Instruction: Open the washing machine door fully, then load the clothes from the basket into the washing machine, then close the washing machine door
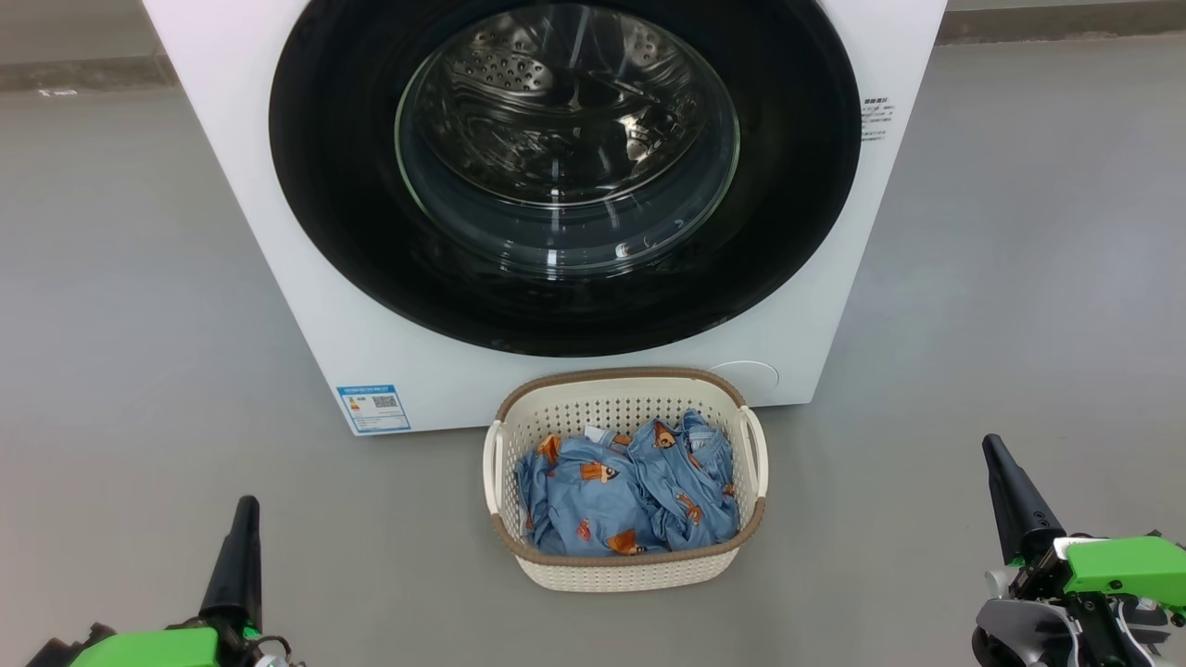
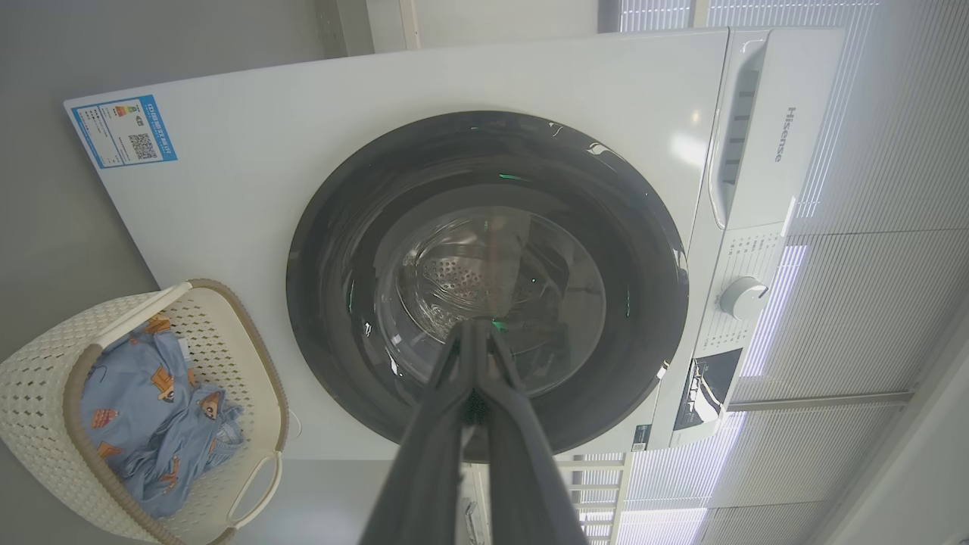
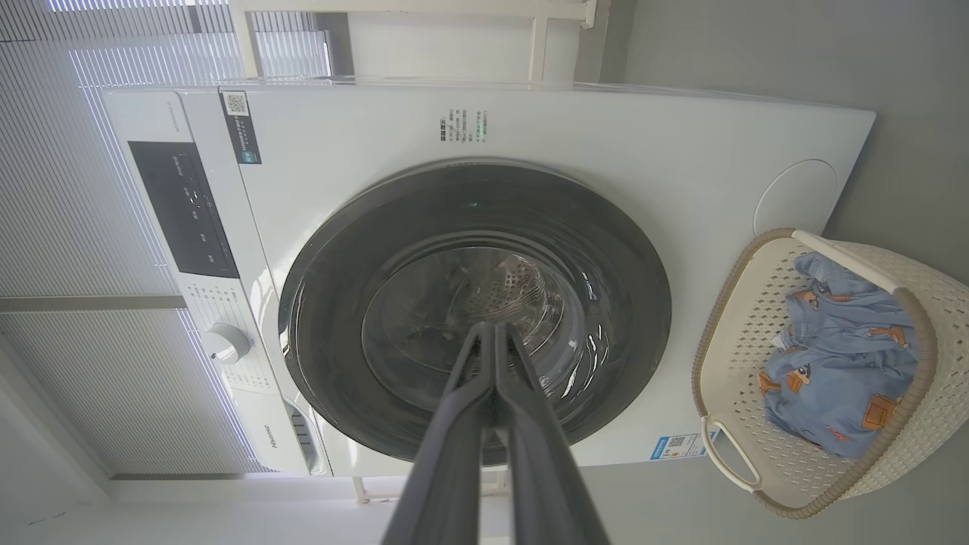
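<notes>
STATUS: washing machine door (image 1: pixel 334 185) shut flush on washing machine (image 1: pixel 278 278); no step done yet. Basket (image 1: pixel 630 570) sits on floor just in front of machine, below door, w/ clothes (image 1: pixel 621 491) bundled inside. Left gripper (image 1: pixel 246 519) and right gripper (image 1: pixel 1001 463) sit low at either side, well apart from door. Each has fingers pressed together, holding nothing.

RISKS (est.):
- Basket close under door: swing may clip it, door stops short of full open
- Glossy rim gives little purchase: slip likely
- Loose fabric may snag basket rim or drop to floor
</notes>
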You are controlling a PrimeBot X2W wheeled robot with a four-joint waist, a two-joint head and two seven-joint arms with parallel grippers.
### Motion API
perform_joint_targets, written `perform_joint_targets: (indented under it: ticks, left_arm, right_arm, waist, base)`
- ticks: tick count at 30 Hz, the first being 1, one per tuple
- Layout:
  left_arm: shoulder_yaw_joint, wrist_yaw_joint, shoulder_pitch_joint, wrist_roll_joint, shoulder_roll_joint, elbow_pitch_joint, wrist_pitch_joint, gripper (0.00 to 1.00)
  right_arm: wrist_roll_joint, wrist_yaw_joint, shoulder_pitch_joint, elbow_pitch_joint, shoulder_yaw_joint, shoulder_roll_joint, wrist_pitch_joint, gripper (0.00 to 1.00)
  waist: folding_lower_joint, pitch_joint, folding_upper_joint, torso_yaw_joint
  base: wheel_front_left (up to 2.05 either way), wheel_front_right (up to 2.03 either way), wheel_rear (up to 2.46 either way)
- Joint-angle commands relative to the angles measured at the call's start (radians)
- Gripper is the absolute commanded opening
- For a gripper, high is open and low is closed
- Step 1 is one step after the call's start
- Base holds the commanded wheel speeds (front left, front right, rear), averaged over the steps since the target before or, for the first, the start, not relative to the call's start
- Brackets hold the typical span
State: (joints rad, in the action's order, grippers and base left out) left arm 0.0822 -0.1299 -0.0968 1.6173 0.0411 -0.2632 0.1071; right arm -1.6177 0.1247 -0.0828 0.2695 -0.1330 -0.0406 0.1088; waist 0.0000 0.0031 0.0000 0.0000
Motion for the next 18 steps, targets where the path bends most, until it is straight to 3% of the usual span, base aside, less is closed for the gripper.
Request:
perform_joint_targets:
  ticks: [1,18]
  left_arm:
    - [0.033,-0.001,-0.011,-0.009,0.009,0.018,0.007,0.00]
    - [0.032,-0.001,-0.011,-0.009,0.009,0.018,0.007,0.00]
  right_arm:
    - [0.010,0.006,-0.025,-0.025,0.018,-0.010,0.005,0.00]
    - [0.010,0.006,-0.025,-0.025,0.018,-0.010,0.005,0.00]
  waist:
    - [0.0000,0.000,0.0000,0.000]
    - [0.0000,0.000,0.0000,0.000]
  base:
    - [0.00,0.00,0.00]
    - [0.00,0.00,0.00]
